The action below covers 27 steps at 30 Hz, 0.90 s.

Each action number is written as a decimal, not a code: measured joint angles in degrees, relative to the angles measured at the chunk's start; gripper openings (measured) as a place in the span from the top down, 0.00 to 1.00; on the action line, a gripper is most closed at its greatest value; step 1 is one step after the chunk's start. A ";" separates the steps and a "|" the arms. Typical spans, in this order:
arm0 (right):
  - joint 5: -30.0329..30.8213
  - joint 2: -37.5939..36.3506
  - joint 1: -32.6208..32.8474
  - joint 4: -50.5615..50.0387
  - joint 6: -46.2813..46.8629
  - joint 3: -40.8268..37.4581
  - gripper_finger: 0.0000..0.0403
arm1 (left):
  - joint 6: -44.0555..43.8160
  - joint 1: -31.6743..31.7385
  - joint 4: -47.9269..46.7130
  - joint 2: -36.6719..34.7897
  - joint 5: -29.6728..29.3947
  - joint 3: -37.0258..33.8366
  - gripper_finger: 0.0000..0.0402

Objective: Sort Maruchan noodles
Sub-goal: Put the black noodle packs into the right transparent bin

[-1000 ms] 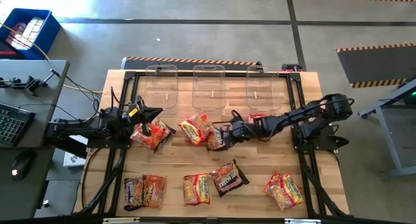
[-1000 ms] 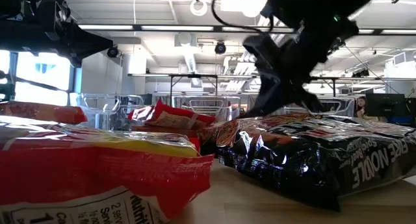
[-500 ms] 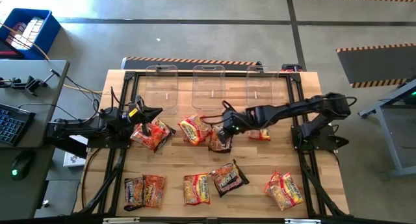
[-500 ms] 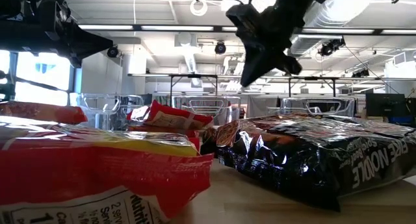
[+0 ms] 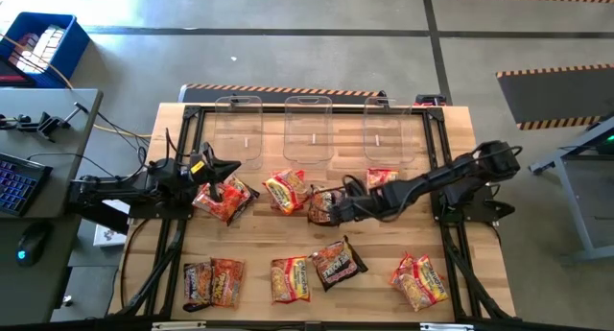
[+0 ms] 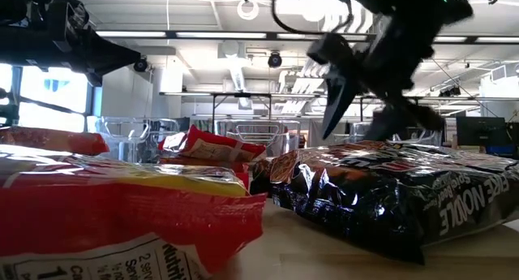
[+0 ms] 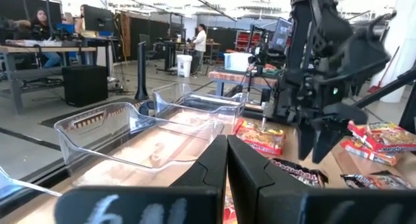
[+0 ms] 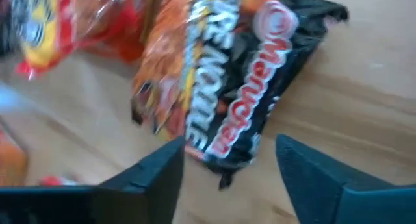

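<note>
Several Maruchan noodle packets lie flat on the wooden table [image 5: 384,245]. A dark one [image 5: 324,206] [image 8: 253,94] lies in the middle, a red-and-yellow one [image 5: 287,190] to its left and an orange one [image 5: 382,177] to its right. My right gripper [image 5: 342,209] [image 8: 227,178] [image 6: 369,109] hangs open, slanting down over the dark packet's near-right end, one finger toward each side; I see no touch. My left gripper [image 5: 233,168] [image 7: 227,160] waits shut and level above an orange-red packet [image 5: 223,199] at the left.
Three clear plastic bins [image 5: 240,130] [image 5: 309,130] [image 5: 389,130] stand in a row along the far edge. Along the near edge lie more packets [image 5: 211,283] [image 5: 291,278] [image 5: 336,264] [image 5: 418,280]. Bare wood shows between the two rows of packets.
My right gripper, shut and low by the dark packet a second ago, rose and swung toward the far left. It then came back down toward the near right, rolled about its own line and opened its fingers wide. The packets lie where they were.
</note>
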 joint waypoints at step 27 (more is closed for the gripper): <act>6.00 14.62 -4.63 39.86 -4.61 -6.45 0.58 | 0.00 0.00 -0.54 0.01 0.00 0.00 0.99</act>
